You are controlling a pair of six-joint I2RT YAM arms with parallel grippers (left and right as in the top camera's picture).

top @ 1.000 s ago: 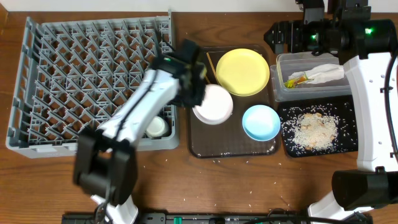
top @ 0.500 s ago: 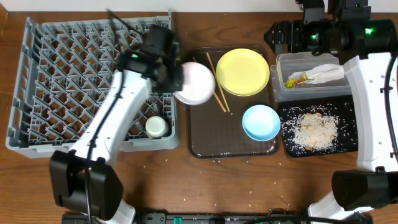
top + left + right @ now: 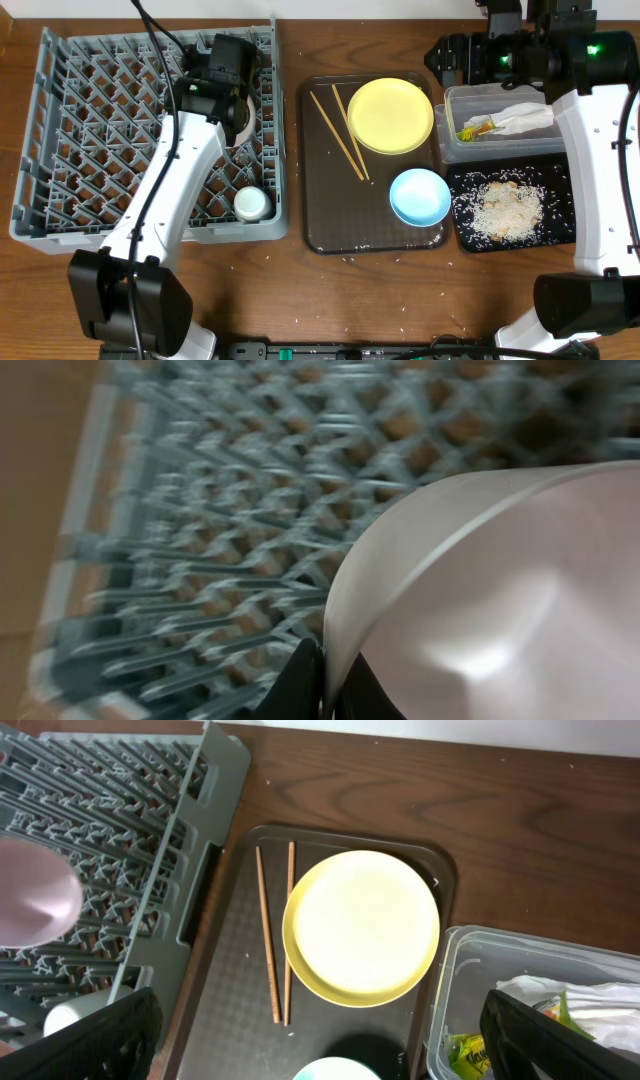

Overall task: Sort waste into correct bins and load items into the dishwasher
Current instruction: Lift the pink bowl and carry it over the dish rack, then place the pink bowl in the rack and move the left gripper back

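Dark wooden desk (image 3: 300,290); grey dish rack (image 3: 90,120) takes the left half, a brown serving tray (image 3: 328,212) the middle, the clear tub (image 3: 455,145) and black tray (image 3: 462,238) the right edge.

Left fingers (image 3: 298,685) are clamped on the rim of the white bowl (image 3: 500,600), one inside the lip and one outside; the bowl hangs tilted over the rack's right-hand rows, off the pegs as far as I can judge; the left wrist view is smeared, so which row lies beneath I cannot tell. A small white cup (image 3: 251,203) already sits in the rack's near right corner.

Right fingers (image 3: 100,1040) are spread wide with nothing between them, parked high over the back of the desk.

Handling: the bowl looks stiff, smooth and light; a rim pinch on a glossy wall may slip or swing, and it could chip against a peg; lower it on edge between pegs before letting go.

Yellow plate (image 3: 390,115), chopsticks (image 3: 340,130) and blue bowl (image 3: 419,196) wait on the serving tray; the plate wants an edge grip, the chopsticks a pinch at mid-length.
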